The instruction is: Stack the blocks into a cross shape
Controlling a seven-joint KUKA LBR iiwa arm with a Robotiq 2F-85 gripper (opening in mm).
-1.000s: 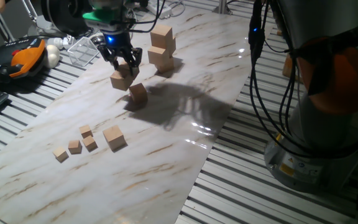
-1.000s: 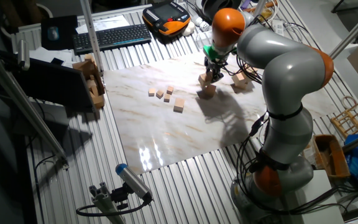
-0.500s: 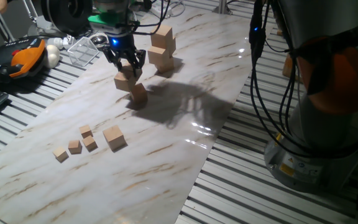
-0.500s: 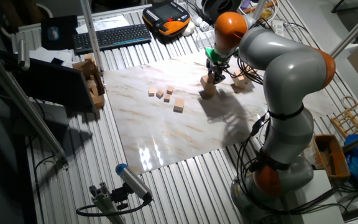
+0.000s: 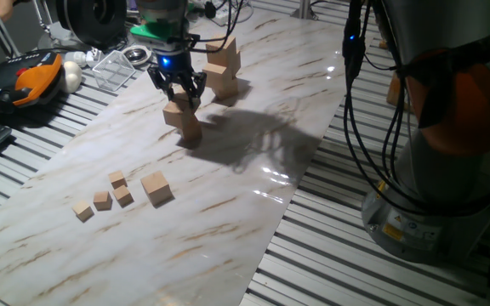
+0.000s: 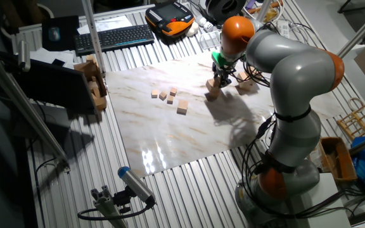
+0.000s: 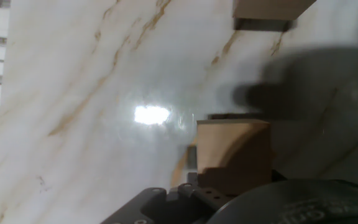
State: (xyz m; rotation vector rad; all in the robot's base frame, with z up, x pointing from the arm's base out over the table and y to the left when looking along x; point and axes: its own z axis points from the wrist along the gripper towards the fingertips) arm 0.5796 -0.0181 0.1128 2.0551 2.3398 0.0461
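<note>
— How is the arm posed?

— It reaches over the marble board (image 5: 253, 119), wrist bent down, the gripper (image 5: 178, 91) pointing at the surface, fingers clamped on a held block (image 5: 175, 111).

— Where are the other blocks?

— One lone block (image 5: 190, 129) sits just under and slightly beyond the held one, seemingly touching it. A block pile (image 5: 223, 66) stands near the gripper's far side. Another single block (image 5: 156, 188) lies well apart, beside four tiny cubes (image 5: 102, 200).

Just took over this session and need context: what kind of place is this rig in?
Most likely a robotics lab: a slatted aluminium workbench topped with a marble-patterned board, a teach pendant and keyboard alongside, and loose cables.
</note>
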